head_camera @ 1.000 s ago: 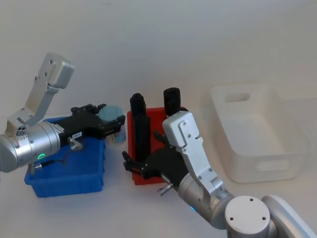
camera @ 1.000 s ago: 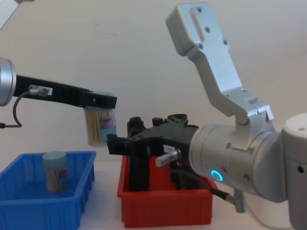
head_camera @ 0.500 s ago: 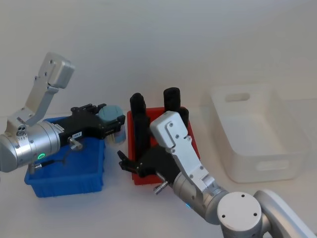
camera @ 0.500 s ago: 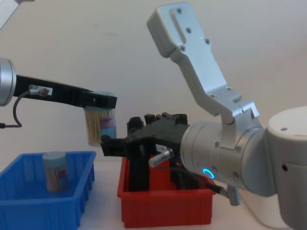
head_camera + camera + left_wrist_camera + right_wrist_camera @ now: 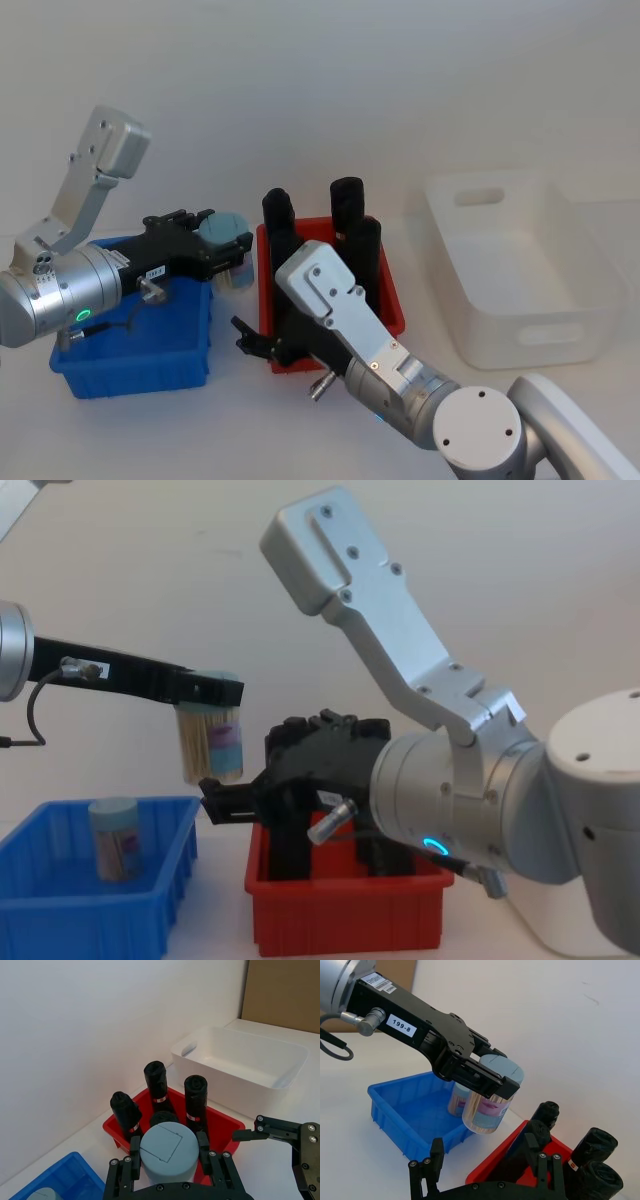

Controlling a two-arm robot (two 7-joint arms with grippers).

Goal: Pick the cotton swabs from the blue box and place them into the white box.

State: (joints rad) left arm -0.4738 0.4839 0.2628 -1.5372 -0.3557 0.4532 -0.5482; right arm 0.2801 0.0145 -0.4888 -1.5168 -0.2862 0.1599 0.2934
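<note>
My left pincer (image 5: 211, 691) is clamped on a small clear cylindrical jar of cotton swabs (image 5: 210, 745), gripped near its pale blue lid. The jar hangs in the air just left of the red plastic bin (image 5: 350, 920), higher than its rim and over the near edge of the bright blue ribbed box (image 5: 100, 912). It stands upright: lid up, base down, long axis close to vertical. A second jar (image 5: 113, 838) sits upright inside the blue box.

My right pincer (image 5: 243, 338), fingers spread apart, is low at the red bin's front-left corner, near the hanging jar.

The two arms are close here, so I judge a bump between them the main risk. It could twist the jar loose. The large glossy white tub (image 5: 530, 335) lies on the counter to the right of the red bin. A low carry could strike the tall black rolls (image 5: 347, 200) standing in the bin.
</note>
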